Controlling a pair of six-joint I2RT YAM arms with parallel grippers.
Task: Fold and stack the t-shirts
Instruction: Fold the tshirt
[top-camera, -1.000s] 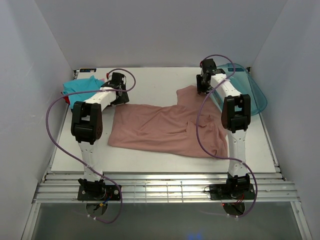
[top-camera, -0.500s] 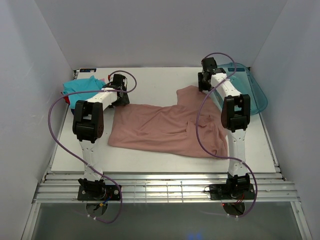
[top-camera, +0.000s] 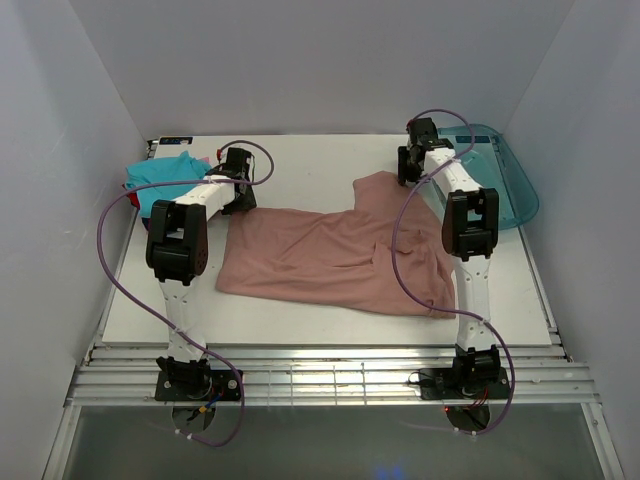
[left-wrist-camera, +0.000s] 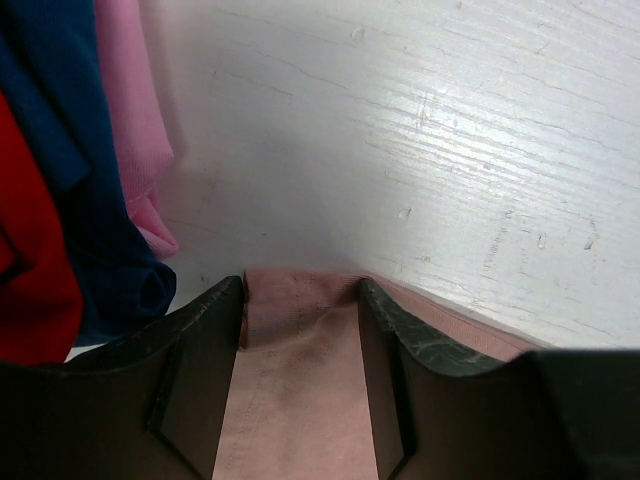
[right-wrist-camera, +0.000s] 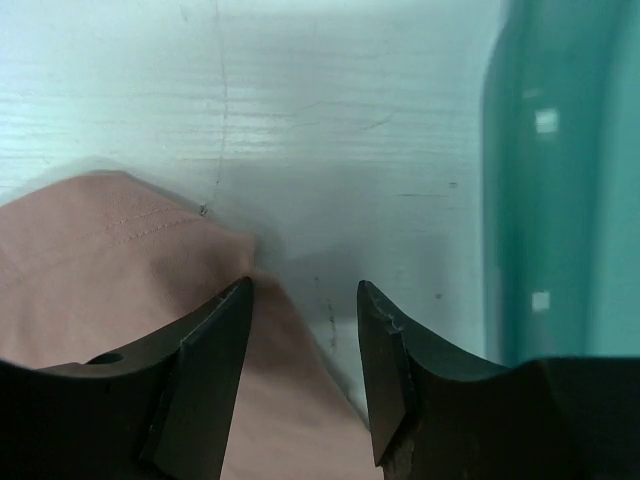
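**A:** Where's the shirt now?

**B:** The pink shirt (top-camera: 335, 255) lies spread across the middle of the table (top-camera: 300, 170), bunched toward the right. The folded stack (top-camera: 160, 178) sits at the far left corner.

**A:** And your grippers?

**B:** My left gripper (left-wrist-camera: 300, 295) is parted and straddles the shirt's far left corner, with cloth between the fingers but not pinched. My right gripper (right-wrist-camera: 305, 295) gapes a little less wide at the far right corner, beside the tray (right-wrist-camera: 560, 180), with the cloth edge under one finger.

**A:** How will you take it?

**B:** I'd seat both hems deep between the fingers, close both grippers together, then lift evenly so the fold lands straight.
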